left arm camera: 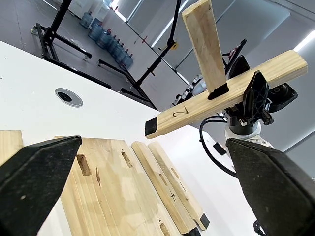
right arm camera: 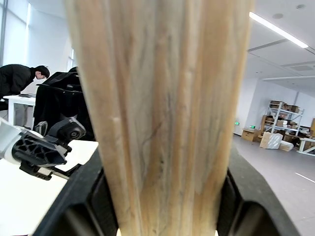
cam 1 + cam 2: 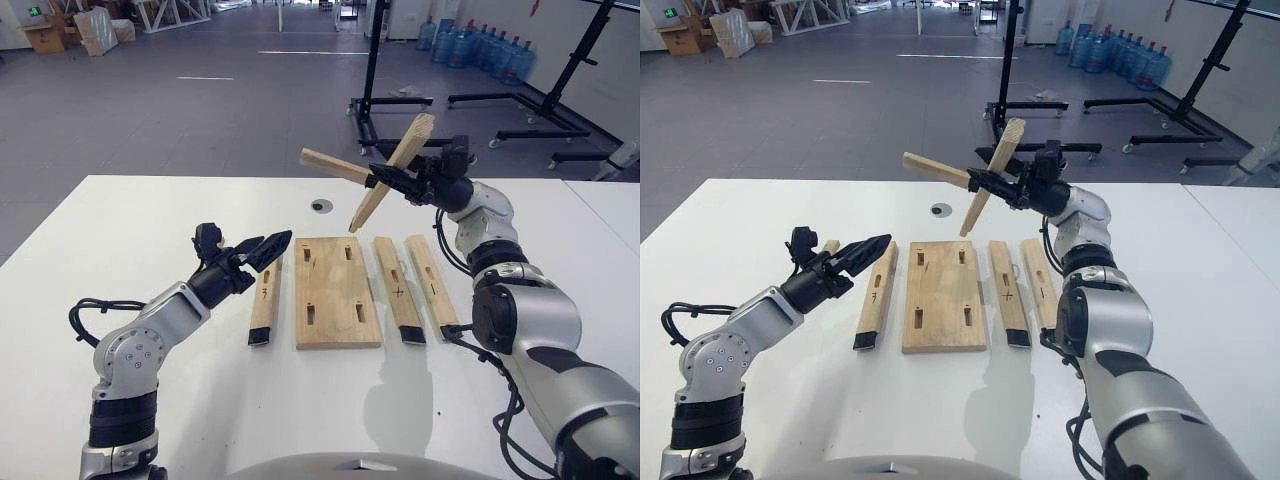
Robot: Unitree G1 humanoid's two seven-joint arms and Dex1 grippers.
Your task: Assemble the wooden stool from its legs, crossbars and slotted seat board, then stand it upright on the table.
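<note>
Table: slotted seat board lies flat, one leg just beside its left edge, two legs at its right. R gripper clamps a fourth leg w/ crossbar slotted in, held in air over the board's far edge. L gripper is spread, empty, near the left leg. Prob. early sub-assy; next calls for a second leg on the crossbar's free end.

Bright, even o/head light; ceiling strip glares; soft shadows on table.

One slotted seat board, three legs lying flat, two more wooden pieces joined as one cross, one round grommet, one table.
</note>
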